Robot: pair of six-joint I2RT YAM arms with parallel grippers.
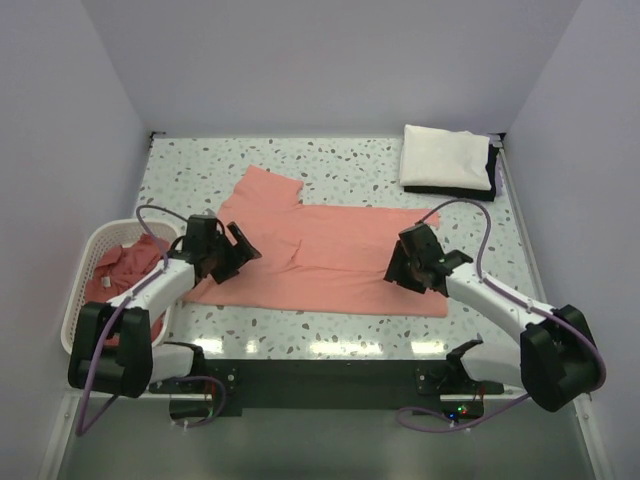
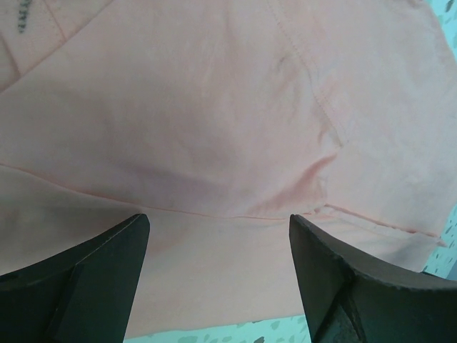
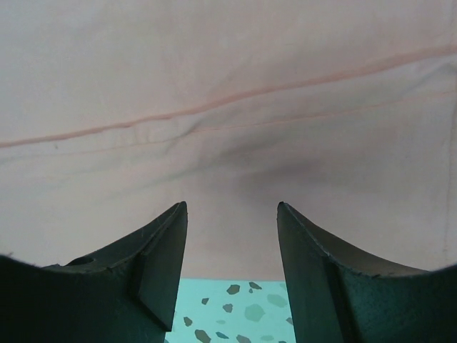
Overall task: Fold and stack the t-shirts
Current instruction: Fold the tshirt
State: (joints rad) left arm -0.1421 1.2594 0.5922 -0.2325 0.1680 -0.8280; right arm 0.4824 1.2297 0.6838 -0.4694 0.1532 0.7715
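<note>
Right wrist view shows your right gripper [image 3: 230,209] released, jaws parted with nothing between them, hanging low over an edge of the salmon t-shirt [image 3: 228,107]. A strip of speckled desk [image 3: 235,314] shows just below that edge. Your left gripper [image 2: 218,223] is spread wide and equally empty, close over the shirt's other end where a seam crosses the cloth.

From above, the t-shirt lies flat in the middle of the desk with one sleeve pointing to 11 o'clock. The left gripper is at its 9 o'clock side and the right at its 3 o'clock side. More pink t-shirts [image 1: 125,265] wait in the white lattice basket [image 1: 100,235] at 9 o'clock.

The step in hand looks like taking hold for a fold. Bring each gripper down onto the matching edge and pinch right at the hem, so the thin cloth doesn't bunch. Raise both ends only slightly and together, then carry them across at one pace. Uneven travel will likely skew the fold. Lay hem on hem before you let go.
</note>
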